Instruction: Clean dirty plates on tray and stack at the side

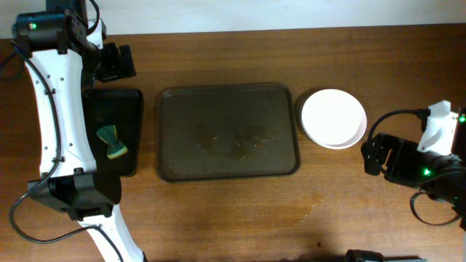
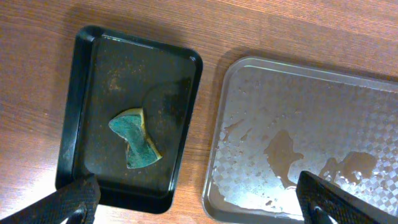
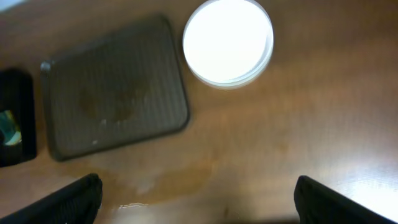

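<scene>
Left gripper (image 2: pixel 196 196) above wet-patched wooden table (image 1: pixel 240 218)

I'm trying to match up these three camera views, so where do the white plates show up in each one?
Overhead: the plates sit right of centre, just off the right end of the tray.
Left wrist: not in it.
Right wrist: top, right of centre, off the tray's corner.
Shared landmark: the tray, seen in all three views.
</scene>
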Controlling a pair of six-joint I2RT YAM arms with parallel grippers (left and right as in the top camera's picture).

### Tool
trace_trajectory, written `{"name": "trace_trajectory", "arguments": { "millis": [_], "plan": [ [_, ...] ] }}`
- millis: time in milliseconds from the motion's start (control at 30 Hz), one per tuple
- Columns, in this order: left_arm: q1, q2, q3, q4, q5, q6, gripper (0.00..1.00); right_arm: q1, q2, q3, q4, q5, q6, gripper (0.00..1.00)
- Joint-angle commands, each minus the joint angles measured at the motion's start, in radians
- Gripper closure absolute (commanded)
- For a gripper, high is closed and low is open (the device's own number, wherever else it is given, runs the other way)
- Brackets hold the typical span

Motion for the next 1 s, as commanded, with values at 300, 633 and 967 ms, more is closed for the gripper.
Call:
{"name": "trace_trajectory", "arguments": {
  "millis": [300, 633, 967],
  "plan": [
    [0.005, 0.003, 0.002, 0.000, 0.011, -0.002, 0.01, 0.086, -0.691, -0.985, 0.885, -0.053, -0.161, 0.02],
    [0.005, 0.003, 0.002, 0.000, 0.011, -0.002, 0.01, 0.171, -1.022, -1.573, 1.550, 0.011, -0.161, 0.01],
    [0.005, 0.003, 0.002, 0.000, 0.011, -0.002, 0.01, 0.172, -1.102, -1.714, 1.606, 0.041, -0.161, 0.02]
  ]
}}
